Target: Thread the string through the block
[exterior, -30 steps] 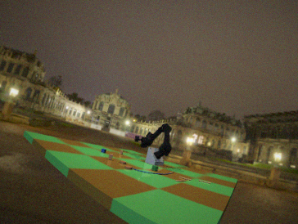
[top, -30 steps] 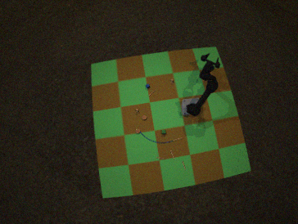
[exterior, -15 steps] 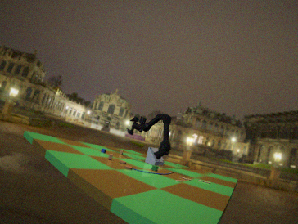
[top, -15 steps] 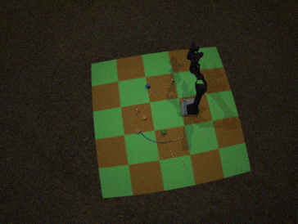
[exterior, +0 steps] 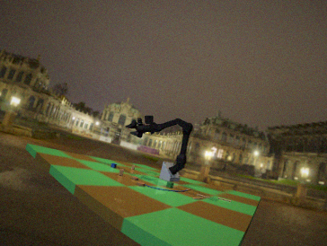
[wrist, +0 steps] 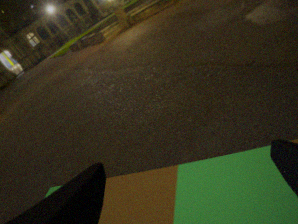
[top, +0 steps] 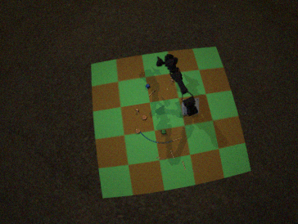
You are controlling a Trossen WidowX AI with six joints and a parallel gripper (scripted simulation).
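Note:
My gripper (top: 159, 61) (exterior: 129, 129) (wrist: 188, 160) is open and empty, held high over the far part of the board, well away from the string. The round button (top: 137, 131) (exterior: 142, 184) lies on the board. A dark blue string (top: 155, 141) (exterior: 163, 188) curves away from it. The thin pale stick (top: 177, 139) lies at the string's free end. A small green block (top: 164, 132) (exterior: 170, 184) stands beside the string's curve, apart from it. I cannot tell which small object has the hole; no hole shows.
Loose thin sticks (top: 172, 154) (top: 183, 164) lie past the string, and another stick (top: 151, 93) lies near a blue block (top: 147, 86) (exterior: 113, 165). A brown disc (top: 144, 118) (exterior: 135, 179) and a small brownish object (top: 137, 110) lie near the button. The arm's grey base (exterior: 167, 171) stands behind.

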